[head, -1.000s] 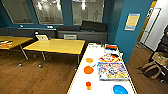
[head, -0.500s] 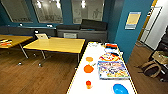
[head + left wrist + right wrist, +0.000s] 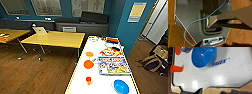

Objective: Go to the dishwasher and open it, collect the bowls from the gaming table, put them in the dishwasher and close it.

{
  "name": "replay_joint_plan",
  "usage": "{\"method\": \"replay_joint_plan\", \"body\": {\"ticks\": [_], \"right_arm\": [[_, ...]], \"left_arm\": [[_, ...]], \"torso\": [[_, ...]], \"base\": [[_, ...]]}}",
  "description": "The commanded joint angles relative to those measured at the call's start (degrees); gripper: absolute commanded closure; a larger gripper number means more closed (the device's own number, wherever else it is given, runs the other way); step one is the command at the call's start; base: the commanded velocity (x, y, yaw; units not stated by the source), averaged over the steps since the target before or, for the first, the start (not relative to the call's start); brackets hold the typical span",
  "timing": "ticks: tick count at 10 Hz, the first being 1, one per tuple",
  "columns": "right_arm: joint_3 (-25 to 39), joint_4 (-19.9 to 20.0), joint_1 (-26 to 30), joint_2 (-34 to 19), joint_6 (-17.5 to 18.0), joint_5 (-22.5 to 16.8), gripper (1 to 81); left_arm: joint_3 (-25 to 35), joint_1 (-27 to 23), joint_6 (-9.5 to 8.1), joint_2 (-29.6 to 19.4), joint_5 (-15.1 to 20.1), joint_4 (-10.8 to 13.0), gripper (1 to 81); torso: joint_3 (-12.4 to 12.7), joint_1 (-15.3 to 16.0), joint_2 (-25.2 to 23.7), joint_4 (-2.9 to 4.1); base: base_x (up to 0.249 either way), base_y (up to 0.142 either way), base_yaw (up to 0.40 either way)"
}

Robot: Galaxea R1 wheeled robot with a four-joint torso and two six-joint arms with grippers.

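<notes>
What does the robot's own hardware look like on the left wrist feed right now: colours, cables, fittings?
A wide dark grey plate with a round fitting at one corner, a jointed grey-brown bar across it, and a thin blue cable looping over the plate to a small pale connector.

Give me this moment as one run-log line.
at gaming table | blue bowl near end, below right wrist | orange bowls further along, beside game boards | none held
</notes>
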Motion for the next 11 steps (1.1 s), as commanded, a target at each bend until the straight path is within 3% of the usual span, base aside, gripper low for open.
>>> {"method": "replay_joint_plan", "body": {"ticks": [1, 4, 6, 7, 11], "right_arm": [[-2.0, 0.7, 6.9, -0.4, 0.9, -2.9, 1.0], [-7.5, 3.8, 8.7, 4.6, 1.2, -5.4, 1.0], [-10.7, 11.3, 10.2, 5.7, 2.4, -5.6, 1.0], [-12.1, 13.0, 11.3, 6.0, 2.6, -6.1, 1.0], [-14.7, 13.9, 17.8, 6.9, 5.6, -12.5, 1.0]], "left_arm": [[1.0, -0.7, -0.13, -0.2, 3.5, 0.0, 1.0], [0.7, -0.7, -0.13, -0.3, 3.6, 0.0, 1.0], [0.7, -0.7, -0.13, -0.3, 3.6, 0.0, 1.0], [0.7, -0.7, -0.13, -0.2, 3.6, 0.0, 1.0], [0.7, -0.7, -0.13, -0.3, 3.7, 0.0, 1.0]], "torso": [[0.0, 0.0, 0.0, 0.00], [0.1, 0.0, 0.0, 0.00], [0.1, 0.0, 0.0, 0.00], [0.1, 0.0, 0.0, 0.00], [0.1, 0.0, 0.0, 0.00]], "base": [[0.000, 0.000, 0.000], [0.000, 0.000, 0.000], [0.000, 0.000, 0.000], [0.000, 0.000, 0.000], [0.000, 0.000, 0.000]]}}
